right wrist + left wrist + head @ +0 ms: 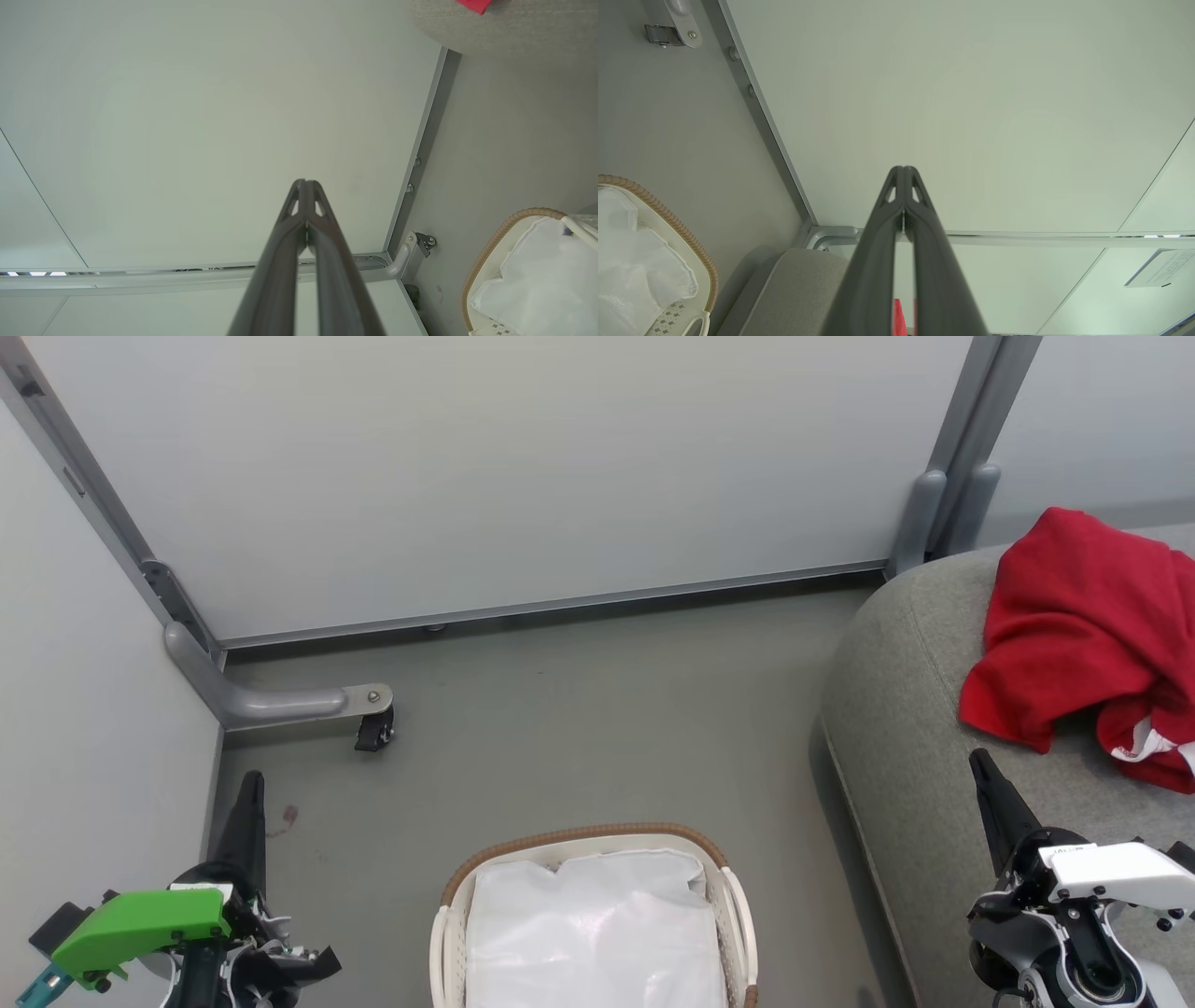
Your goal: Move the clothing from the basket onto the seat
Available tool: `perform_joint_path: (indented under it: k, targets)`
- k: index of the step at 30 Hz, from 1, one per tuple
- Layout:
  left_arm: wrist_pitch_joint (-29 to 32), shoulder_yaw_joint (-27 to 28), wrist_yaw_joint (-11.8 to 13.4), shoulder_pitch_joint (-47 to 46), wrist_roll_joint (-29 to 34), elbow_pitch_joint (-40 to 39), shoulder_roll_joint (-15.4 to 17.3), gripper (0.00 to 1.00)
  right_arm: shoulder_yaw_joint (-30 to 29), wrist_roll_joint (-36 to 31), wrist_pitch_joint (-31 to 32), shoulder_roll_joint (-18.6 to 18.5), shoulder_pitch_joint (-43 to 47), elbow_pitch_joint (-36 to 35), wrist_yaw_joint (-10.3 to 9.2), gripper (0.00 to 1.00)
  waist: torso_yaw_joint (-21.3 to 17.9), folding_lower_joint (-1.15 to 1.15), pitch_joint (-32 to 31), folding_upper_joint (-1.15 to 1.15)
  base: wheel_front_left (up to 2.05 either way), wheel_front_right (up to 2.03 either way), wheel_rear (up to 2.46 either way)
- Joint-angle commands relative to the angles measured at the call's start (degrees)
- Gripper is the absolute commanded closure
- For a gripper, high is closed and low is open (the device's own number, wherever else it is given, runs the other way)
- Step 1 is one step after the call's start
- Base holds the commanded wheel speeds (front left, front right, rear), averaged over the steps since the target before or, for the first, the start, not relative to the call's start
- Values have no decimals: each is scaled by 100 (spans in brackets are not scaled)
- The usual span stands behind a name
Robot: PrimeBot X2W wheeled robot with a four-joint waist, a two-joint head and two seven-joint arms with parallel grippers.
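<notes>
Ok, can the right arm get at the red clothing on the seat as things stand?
Probably yes. The right gripper, shut, sits over the seat with its tip pointing towards the clothing, which lies in the open just beyond; nothing stands between them.

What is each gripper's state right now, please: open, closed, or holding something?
Left gripper: closed, holding nothing.
Right gripper: closed, holding nothing.

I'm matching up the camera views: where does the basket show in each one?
Head view: basket at bottom centre.
Left wrist view: basket in lower-left corner.
Right wrist view: basket in lower-right corner.
Shared landmark: the grey seat, at right, bottom and top right respectively.
</notes>
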Motion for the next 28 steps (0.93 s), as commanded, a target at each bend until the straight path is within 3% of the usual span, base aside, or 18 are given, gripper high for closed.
perform_joint_path:
  k: [1,28]
  targets:
    - [25,12,-24,-63,-19,-9,38,100,-11,18,17,-36,58,-18,-2,100,0,0,0,0,0,0,0]
    - [25,12,-23,-63,-19,-8,38,100,-11,19,17,-37,59,-18,-2,100,0,0,0,0,0,0,0]
